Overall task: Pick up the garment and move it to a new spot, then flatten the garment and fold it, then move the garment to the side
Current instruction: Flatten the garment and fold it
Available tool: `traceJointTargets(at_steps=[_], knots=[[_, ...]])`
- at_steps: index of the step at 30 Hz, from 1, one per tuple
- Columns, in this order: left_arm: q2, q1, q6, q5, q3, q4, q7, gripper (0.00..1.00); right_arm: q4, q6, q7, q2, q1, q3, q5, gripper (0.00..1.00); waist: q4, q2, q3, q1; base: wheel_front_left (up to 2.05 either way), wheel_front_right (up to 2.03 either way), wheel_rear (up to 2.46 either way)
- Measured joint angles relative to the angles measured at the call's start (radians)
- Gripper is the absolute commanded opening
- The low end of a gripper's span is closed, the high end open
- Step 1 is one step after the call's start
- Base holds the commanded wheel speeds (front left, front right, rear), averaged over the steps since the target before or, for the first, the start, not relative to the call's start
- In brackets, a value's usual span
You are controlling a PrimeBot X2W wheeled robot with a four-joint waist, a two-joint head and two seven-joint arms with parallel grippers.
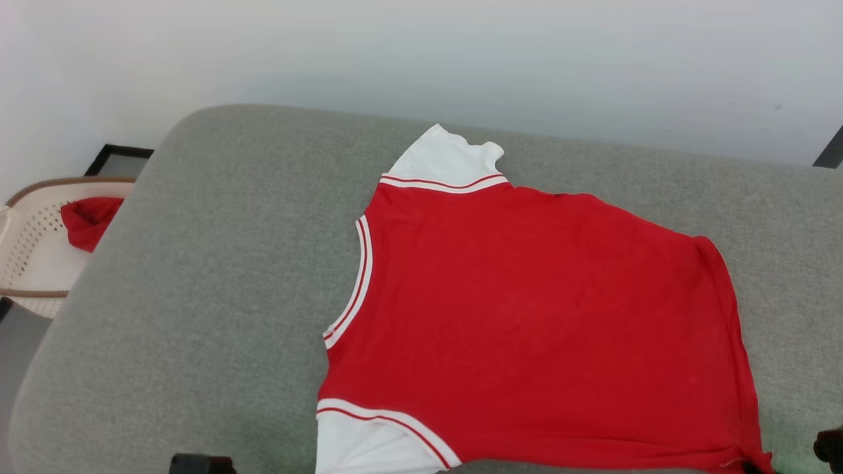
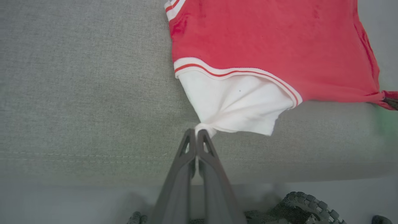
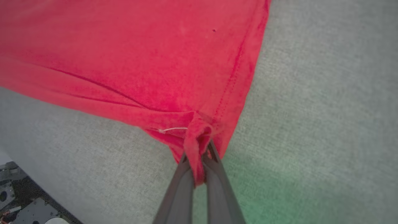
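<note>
At the near edge of the padded grey worktop (image 1: 197,276), the left jaws are shut on the bunched tip of the near white sleeve (image 2: 236,105), while the right jaws are clamped on the gathered red hem corner (image 3: 196,133). From both grips the garment (image 1: 527,316) stretches away from the robot, spread mostly flat across the middle and right of the worktop. A plain red side faces up and no numerals are in sight. Its long axis runs across the robot's front, with the striped neck opening (image 1: 361,276) toward the robot's left and the hem toward its right. That puts the left arm nearer the sleeve end and the right arm nearer the hem. With both holds on the near side and all the cloth lying beyond them, the coming move seems to turn on that away-from-the-robot direction. It could be a pull back to smooth the fabric or a lift carrying the near edge over toward the far one. Farther off, the far white sleeve (image 1: 444,158) points at the pale wall (image 1: 461,52). Beyond the worktop's left edge, a pale basket (image 1: 33,263) holds a small red cloth (image 1: 89,220). The count is one garment with two white sleeves, two sets of jaws both gripping, one basket and one small cloth.
</note>
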Motion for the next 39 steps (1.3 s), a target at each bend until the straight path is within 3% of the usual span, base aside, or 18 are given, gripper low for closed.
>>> traceJointTargets(at_steps=[6, 14, 19, 25, 36, 39], knots=[[0.048, 0.000, 0.035, 0.010, 0.013, -0.067, 0.006, 0.00, -0.145, 0.000, 0.111, 0.043, 0.084, -0.145, -0.038, 0.00, -0.008, 0.0000, 0.023, 0.0000, 0.00, 0.00, 0.00], [0.100, -0.219, 0.020, 0.145, 0.013, -0.102, 0.141, 0.00, -0.249, 0.000, 0.258, 0.095, -0.008, -0.246, -0.110, 0.00, -0.031, -0.0001, 0.063, 0.0000, 0.00, 0.00, 0.00], [0.059, -0.399, -0.065, 0.226, 0.002, -0.020, 0.238, 0.00, -0.233, 0.000, 0.324, 0.115, -0.127, -0.247, -0.130, 0.00, -0.044, 0.0000, 0.091, 0.0000, 0.00, 0.00, 0.00], [-0.041, -0.573, -0.196, 0.277, -0.013, 0.173, 0.292, 0.00, -0.146, 0.000, 0.367, 0.127, -0.270, -0.206, -0.146, 0.00, -0.057, 0.0000, 0.129, 0.0000, 0.00, 0.00, 0.00], [-0.227, -0.681, -0.399, 0.245, -0.054, 0.575, 0.313, 0.00, 0.010, 0.000, 0.382, 0.158, -0.411, -0.098, -0.138, 0.00, -0.080, 0.0000, 0.187, 0.0000, 0.00, 0.00, 0.00], [-0.264, -0.694, -0.430, 0.238, -0.062, 0.648, 0.317, 0.00, 0.038, 0.000, 0.382, 0.157, -0.432, -0.079, -0.129, 0.10, -0.084, 0.0000, 0.194, 0.0001, 0.00, 0.00, 0.00]])
